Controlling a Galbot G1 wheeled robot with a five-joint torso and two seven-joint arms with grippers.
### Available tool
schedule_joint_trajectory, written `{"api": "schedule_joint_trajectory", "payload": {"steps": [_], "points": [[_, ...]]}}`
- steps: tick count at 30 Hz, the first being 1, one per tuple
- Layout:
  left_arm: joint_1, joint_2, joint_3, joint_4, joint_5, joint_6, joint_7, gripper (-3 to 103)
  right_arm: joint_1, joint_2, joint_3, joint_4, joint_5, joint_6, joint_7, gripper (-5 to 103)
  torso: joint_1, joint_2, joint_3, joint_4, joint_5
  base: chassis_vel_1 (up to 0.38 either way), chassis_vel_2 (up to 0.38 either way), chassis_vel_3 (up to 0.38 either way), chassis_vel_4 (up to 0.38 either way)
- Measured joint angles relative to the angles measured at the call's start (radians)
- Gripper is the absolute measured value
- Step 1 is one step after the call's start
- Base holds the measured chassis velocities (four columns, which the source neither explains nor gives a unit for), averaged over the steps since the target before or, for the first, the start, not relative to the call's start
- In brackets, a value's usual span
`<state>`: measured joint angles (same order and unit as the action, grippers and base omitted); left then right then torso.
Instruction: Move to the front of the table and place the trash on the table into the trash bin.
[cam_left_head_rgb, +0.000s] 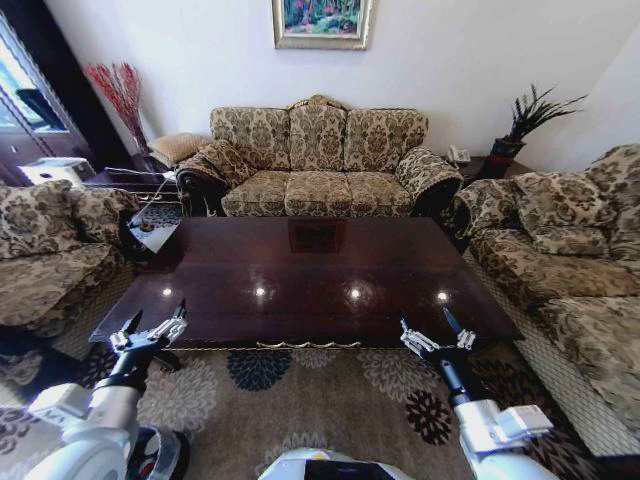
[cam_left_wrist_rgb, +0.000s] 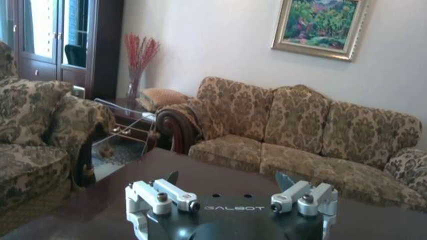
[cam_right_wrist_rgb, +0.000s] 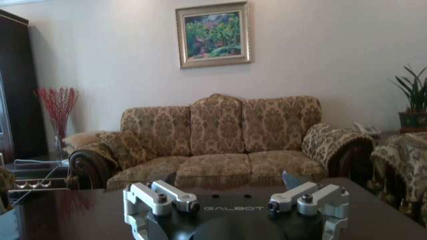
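Observation:
The table (cam_left_head_rgb: 310, 270) is a glossy dark reddish-brown coffee table with a gilt front edge, straight ahead of me in the head view, and its top reflects ceiling lights. The trash is out of view, and the trash bin is on the floor by my left arm. My left gripper (cam_left_head_rgb: 159, 312) hovers open over the table's near left corner, with nothing between its fingers. Over the near right edge my right gripper (cam_left_head_rgb: 425, 318) is also open and empty. In the wrist views, the left gripper (cam_left_wrist_rgb: 227, 176) and the right gripper (cam_right_wrist_rgb: 228, 176) both point across the table (cam_left_wrist_rgb: 200, 175) toward the back sofa.
A patterned three-seat sofa (cam_left_head_rgb: 318, 160) stands behind the table, an armchair (cam_left_head_rgb: 50, 250) on the left, another sofa (cam_left_head_rgb: 570, 250) on the right. A glass side table (cam_left_head_rgb: 150, 230) sits at the far left corner. A floral rug (cam_left_head_rgb: 300, 400) lies under me.

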<state>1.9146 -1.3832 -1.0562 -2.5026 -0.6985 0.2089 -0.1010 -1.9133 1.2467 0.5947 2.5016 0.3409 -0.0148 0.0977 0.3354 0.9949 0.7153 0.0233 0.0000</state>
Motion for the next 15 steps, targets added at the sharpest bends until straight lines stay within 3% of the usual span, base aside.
{"api": "schedule_joint_trajectory", "payload": {"steps": [15], "points": [[0.0,0.0,0.0,0.002,0.0,-0.004,0.0,99,0.001,0.0,0.001,-0.001,0.0,0.002,-0.001,100,0.0,0.0,0.0,0.0,0.0,0.0,0.0,0.0,0.0]]}}
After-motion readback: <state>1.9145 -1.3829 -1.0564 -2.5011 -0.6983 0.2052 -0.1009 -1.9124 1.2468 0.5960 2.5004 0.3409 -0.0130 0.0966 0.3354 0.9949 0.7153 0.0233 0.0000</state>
